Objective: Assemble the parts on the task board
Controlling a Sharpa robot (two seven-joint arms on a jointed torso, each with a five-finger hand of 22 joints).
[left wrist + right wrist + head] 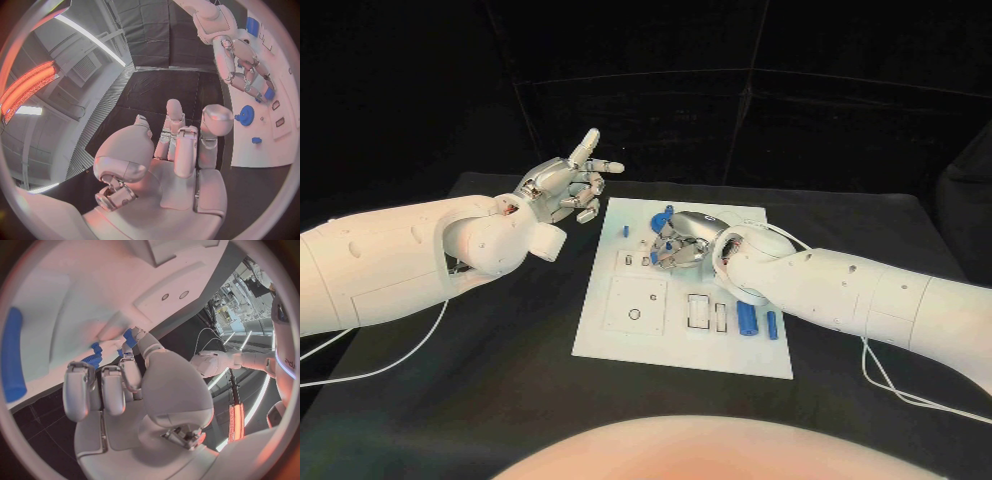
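The white task board [678,330] lies in the middle of the black table. My right hand [684,240] hovers low over its far half, and its fingers are curled around a small blue part [269,93], also seen at the thumb tip [129,337]. A round ribbed blue part [665,213] sits on the board just beyond that hand. A small blue peg [625,230] stands near the board's left edge. My left hand [567,185] is raised left of the board's far corner, holding nothing, one finger pointing up.
Two blue rod-shaped parts [747,320] [772,323] lie side by side on the board's right side, near my right forearm. Empty slots and a square recess [636,300] mark the board's near half. White cables trail off both arms onto the table.
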